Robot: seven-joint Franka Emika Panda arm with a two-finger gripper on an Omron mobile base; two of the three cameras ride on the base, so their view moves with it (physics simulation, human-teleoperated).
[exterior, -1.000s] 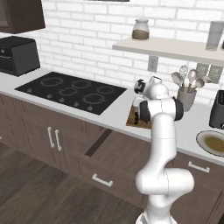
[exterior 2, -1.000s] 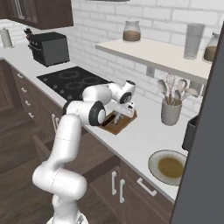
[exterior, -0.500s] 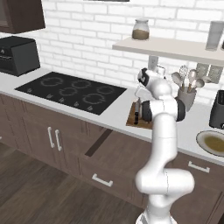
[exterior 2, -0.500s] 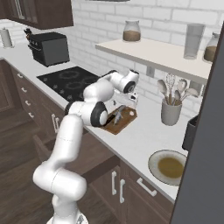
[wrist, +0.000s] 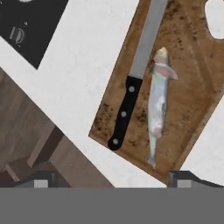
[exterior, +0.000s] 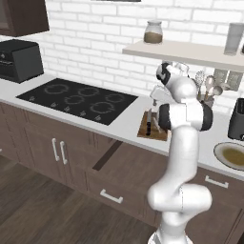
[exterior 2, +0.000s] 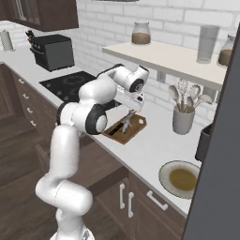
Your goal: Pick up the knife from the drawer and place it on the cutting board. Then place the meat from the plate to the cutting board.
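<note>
No writing is readable. Knife (wrist: 135, 74), black handle with silver blade, lies beside a pale fish (wrist: 157, 105) on the board (wrist: 192, 83). Gripper (wrist: 109, 177) jaws apart, holding nothing.

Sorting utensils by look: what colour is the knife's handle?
Black with pale rivets, on the knife; clearest in the hand view.

A black cooktop (exterior: 81, 99) sits left; a utensil holder (exterior 2: 183, 119) stands by the wall.
</note>
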